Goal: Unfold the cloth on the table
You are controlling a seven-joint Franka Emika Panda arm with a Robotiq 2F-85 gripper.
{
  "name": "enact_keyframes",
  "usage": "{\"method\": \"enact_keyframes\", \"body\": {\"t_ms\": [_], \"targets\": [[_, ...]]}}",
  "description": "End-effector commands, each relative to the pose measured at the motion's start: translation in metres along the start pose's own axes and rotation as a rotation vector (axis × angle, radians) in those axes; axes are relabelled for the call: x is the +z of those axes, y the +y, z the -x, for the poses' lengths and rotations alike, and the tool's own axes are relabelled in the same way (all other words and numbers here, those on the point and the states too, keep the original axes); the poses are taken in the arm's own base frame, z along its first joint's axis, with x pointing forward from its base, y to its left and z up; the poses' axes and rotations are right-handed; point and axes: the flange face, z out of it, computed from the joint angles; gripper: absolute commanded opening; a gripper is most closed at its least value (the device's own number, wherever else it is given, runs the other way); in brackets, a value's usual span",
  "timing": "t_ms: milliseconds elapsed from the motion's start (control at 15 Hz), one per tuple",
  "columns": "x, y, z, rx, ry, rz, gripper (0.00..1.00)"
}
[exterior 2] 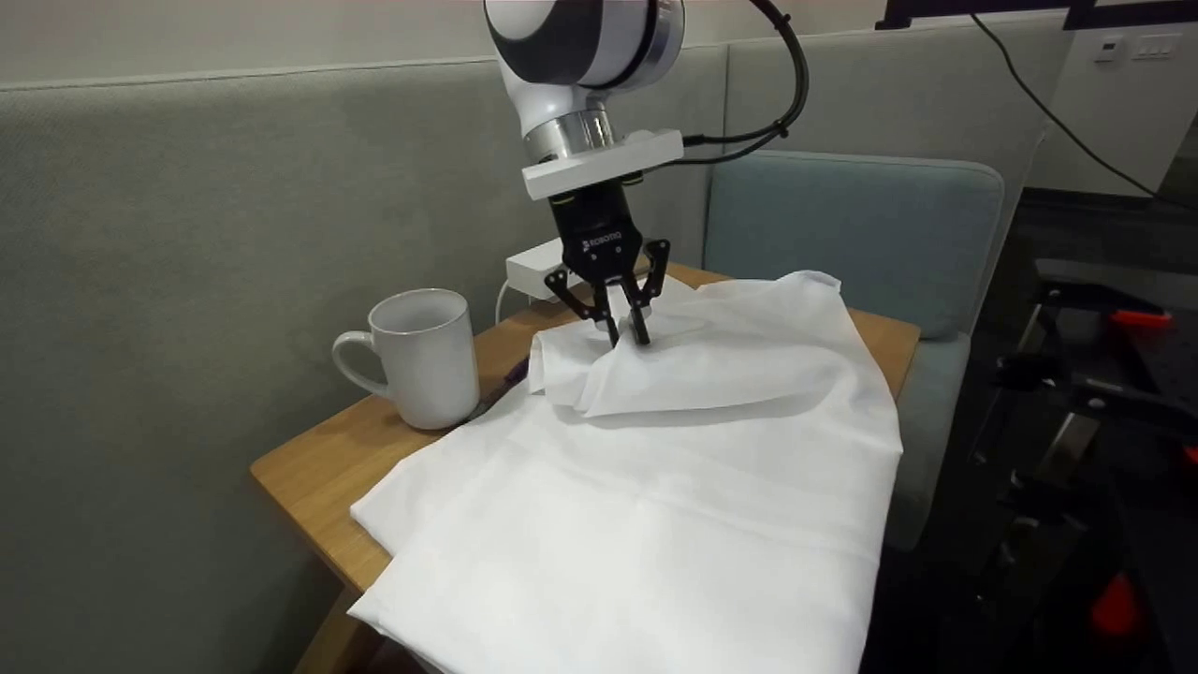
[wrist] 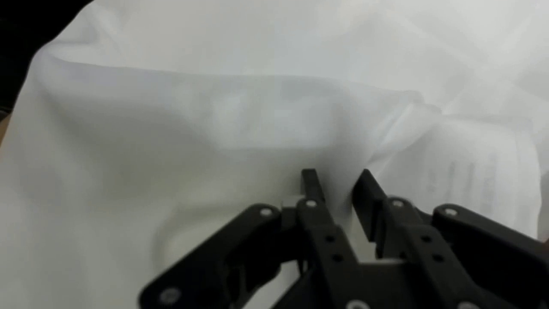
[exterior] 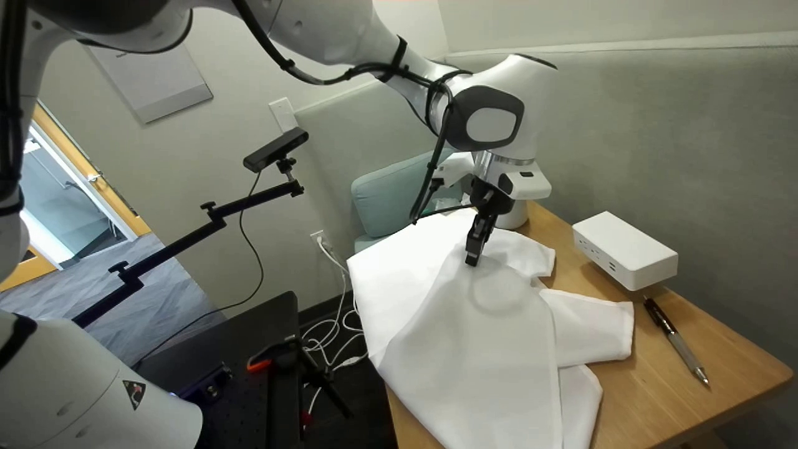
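Closing on a bunched fold of the cloth (exterior 2: pixel 646 534) between the narrowly spaced fingers (wrist: pixel 312 185) of the gripper (exterior 2: pixel 628 338), with tips down. Peaking right at those tips, then falling away beneath and around the gripper. Showing gathered creases just beside the fingers in the wrist view. Lying doubled in layers, with a flap (exterior 2: pixel 721 374) shading the layer below in an exterior view. Covering much of the table (exterior: pixel 654 399) and reaching past an edge. Farther out, leaving bare wood near a white box (exterior: pixel 626 249), with a pen (exterior: pixel 676 340) just beside. Coming close, in an exterior view, to an upright white mug (exterior 2: pixel 426 360), with a dark slim object (exterior 2: pixel 505 386) in between. Ending at a grey-green padded bench back (exterior 2: pixel 234 262) and a blue-grey cushion (exterior 2: pixel 847 234).
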Motion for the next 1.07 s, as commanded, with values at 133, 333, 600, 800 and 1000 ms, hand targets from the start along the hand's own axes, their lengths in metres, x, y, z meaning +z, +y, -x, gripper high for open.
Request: {"method": "enact_keyframes", "body": {"t_ms": [133,333,600,800,1000], "targets": [[-0.016,0.007,-0.003,0.007,0.013,-0.001,0.0],[-0.036,0.031,-0.006,0.004,0.025,-0.059,0.01],[-0.065,0.084,-0.018,0.019,0.048,-0.176,0.01],[-0.073,0.133,-0.032,0.065,0.072,-0.274,0.01],[-0.07,0.181,-0.042,0.135,0.096,-0.353,0.01]]}}
